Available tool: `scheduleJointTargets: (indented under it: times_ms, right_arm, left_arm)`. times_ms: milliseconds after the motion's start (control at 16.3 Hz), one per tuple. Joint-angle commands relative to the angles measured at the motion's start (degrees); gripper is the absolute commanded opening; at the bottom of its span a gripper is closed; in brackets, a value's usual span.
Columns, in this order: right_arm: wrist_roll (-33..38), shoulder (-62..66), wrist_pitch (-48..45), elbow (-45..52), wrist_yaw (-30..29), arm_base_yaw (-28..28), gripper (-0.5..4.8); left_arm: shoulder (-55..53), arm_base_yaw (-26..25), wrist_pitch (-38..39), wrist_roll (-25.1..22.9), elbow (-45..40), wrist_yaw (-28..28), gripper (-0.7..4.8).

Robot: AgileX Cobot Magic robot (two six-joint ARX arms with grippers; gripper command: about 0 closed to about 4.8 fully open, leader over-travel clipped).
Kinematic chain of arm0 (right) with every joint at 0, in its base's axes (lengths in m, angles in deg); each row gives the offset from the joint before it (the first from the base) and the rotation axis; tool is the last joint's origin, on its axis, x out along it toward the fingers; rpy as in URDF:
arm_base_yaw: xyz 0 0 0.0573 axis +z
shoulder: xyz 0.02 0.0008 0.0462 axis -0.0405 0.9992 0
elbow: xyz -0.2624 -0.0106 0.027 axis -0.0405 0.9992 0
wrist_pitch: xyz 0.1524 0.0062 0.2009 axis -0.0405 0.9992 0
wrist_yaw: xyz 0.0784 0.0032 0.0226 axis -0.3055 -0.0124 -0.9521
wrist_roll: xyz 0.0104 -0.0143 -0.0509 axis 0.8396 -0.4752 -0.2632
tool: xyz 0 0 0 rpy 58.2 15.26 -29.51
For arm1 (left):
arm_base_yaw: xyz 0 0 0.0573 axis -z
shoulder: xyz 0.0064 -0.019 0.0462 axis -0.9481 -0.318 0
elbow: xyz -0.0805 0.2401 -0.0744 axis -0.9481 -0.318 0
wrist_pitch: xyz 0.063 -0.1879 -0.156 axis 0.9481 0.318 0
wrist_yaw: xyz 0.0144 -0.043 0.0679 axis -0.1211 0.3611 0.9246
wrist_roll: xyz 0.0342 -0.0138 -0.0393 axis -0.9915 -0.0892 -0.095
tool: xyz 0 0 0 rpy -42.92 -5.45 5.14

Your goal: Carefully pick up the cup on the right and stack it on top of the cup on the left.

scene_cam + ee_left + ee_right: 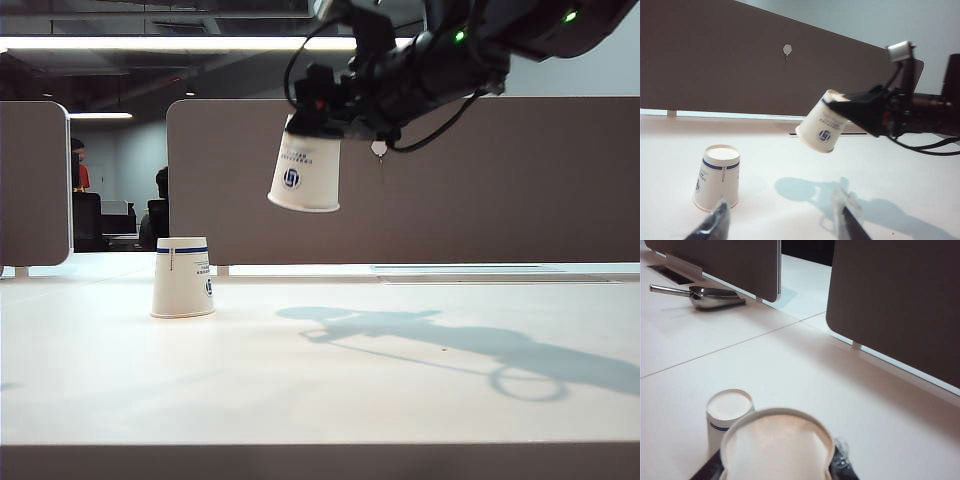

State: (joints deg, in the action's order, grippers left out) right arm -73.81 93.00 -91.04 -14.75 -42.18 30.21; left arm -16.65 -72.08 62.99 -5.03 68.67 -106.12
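Note:
The left cup (183,278) is white paper with a blue band and stands upside down on the table (400,390). It also shows in the left wrist view as the left cup (717,175). My right gripper (322,112) is shut on the other cup (305,170), holding it tilted and mouth-down high above the table, to the right of the standing cup. In the right wrist view the held cup (777,445) fills the space between the dark fingers (842,462), with the left cup (729,412) just beyond it. My left gripper (784,210) is open and empty, high over the table near the standing cup.
Grey partition panels (450,180) close off the back of the table, with a small key tag (787,50) hanging on one. A metal scoop (705,295) lies by the panels. The arm's shadow (450,345) falls on the table to the right.

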Motion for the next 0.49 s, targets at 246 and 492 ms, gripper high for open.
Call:
scheduleJointTargets:
  times_ms: [246, 492]
  right_arm:
    - [-0.2, 12.1, 2.6, -18.3, -0.1, 6.0, 1.98]
    - [-0.2, 14.0, 2.6, -20.0, 0.1, 6.1, 1.98]
  left_arm:
    - [0.0, 0.4, -0.3, -0.3, 0.1, -0.1, 2.78]
    - [0.0, 0.4, -0.3, 0.4, 0.1, -0.2, 2.78]
